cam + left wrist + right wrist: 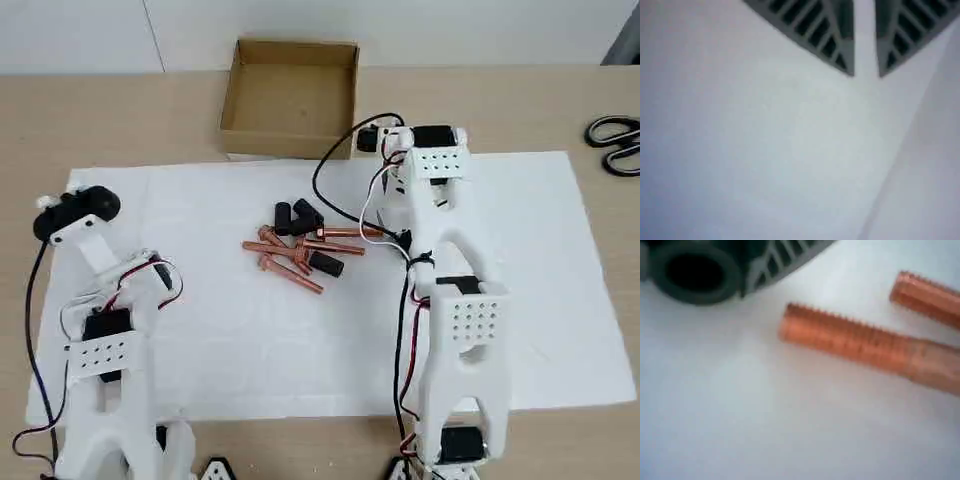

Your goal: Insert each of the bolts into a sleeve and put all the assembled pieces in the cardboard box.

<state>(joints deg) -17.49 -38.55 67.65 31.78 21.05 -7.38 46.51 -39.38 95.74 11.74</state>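
Observation:
Several copper bolts (300,250) and three black sleeves (300,215) lie in a loose pile on the white sheet (250,350), in front of the open cardboard box (290,100). The right arm (435,165) stretches out beside the pile's right end. Its gripper (715,270) looks shut on a black sleeve (695,272), whose hole faces the camera, just above the threaded ends of two bolts (860,342). The left arm (100,340) stands folded at the near left. Its gripper (866,75) hangs over bare sheet, shut, a thin slit between its fingers (835,45).
A pair of scissors (615,140) lies on the wooden table at the far right. Black cables (330,185) loop from the right arm across the sheet near the pile. The box holds nothing.

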